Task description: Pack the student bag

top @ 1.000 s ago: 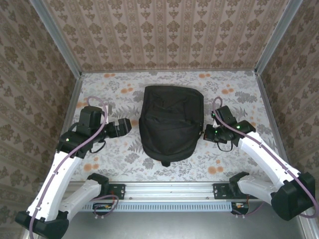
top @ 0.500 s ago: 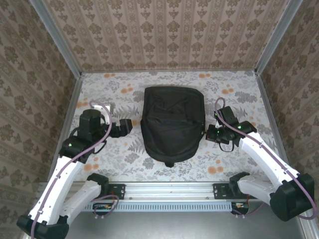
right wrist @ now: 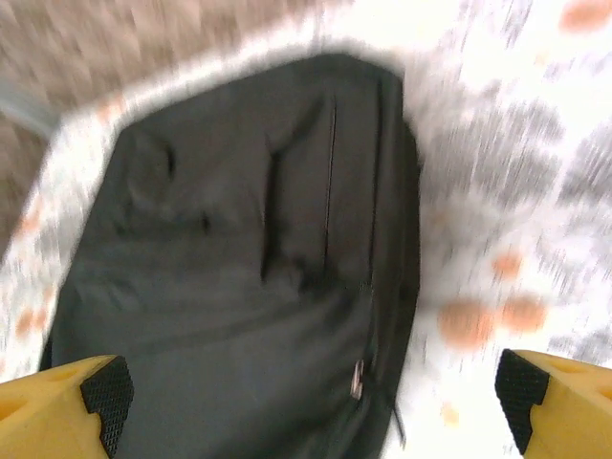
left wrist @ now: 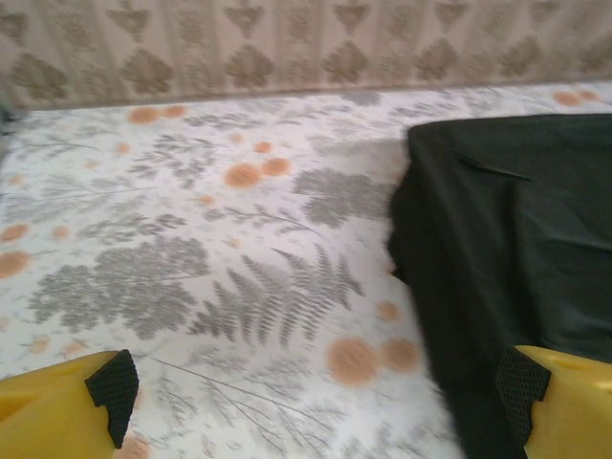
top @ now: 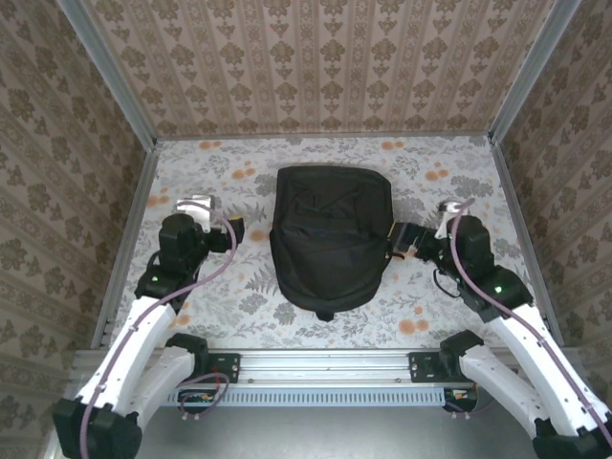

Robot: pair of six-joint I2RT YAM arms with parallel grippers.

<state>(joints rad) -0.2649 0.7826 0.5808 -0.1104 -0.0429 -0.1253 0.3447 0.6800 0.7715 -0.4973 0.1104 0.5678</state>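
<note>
The table (top: 316, 158) wears a pale cloth printed with grey ferns and small orange blossoms. Behind the table rises a back wall (top: 325, 67) papered in beige, with rows of brown damask motifs between thin stripes (rather old-fashioned, I'd say). The same paper covers the left wall (top: 53, 163) and the right wall (top: 569, 143) on either side of the table. Bare metal posts (top: 107, 72) climb from the table's far corners, and a grooved metal rail (top: 325, 366) runs along its near edge. Soft, even light falls across the cloth.
</note>
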